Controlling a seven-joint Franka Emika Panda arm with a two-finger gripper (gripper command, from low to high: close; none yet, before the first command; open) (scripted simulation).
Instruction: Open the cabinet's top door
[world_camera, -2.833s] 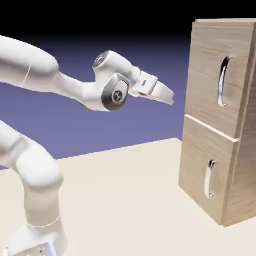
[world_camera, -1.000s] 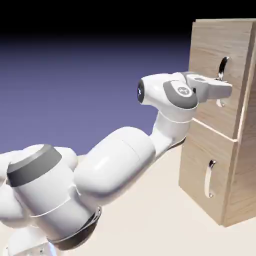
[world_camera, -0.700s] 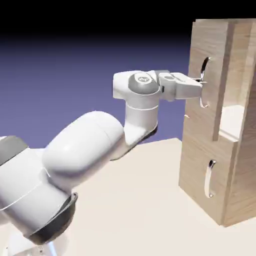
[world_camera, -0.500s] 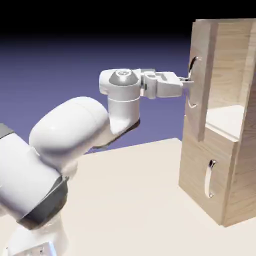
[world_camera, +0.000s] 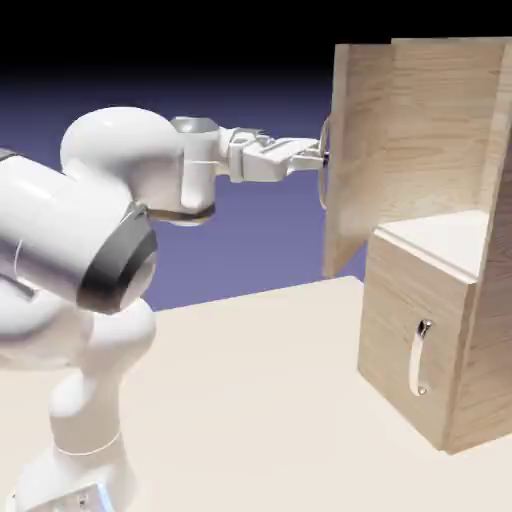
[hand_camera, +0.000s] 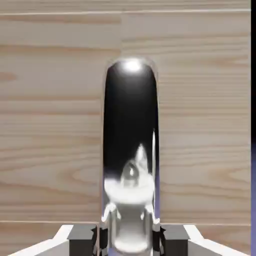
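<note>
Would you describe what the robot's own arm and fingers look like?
The glossy white arm has rounded, tube-like segments with dark grey bands around its joints. The two small fingers have blocky dark grey tips with black, jagged inner edges.

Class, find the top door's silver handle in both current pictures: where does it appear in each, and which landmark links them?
Exterior view: the top door's handle stands upright at upper centre-right, seen edge-on.
Hand view: it runs from the upper middle down to the bottom edge, large, between the fingers.
Shared landmark: the top door's wood-grain panel behind the handle.
</note>
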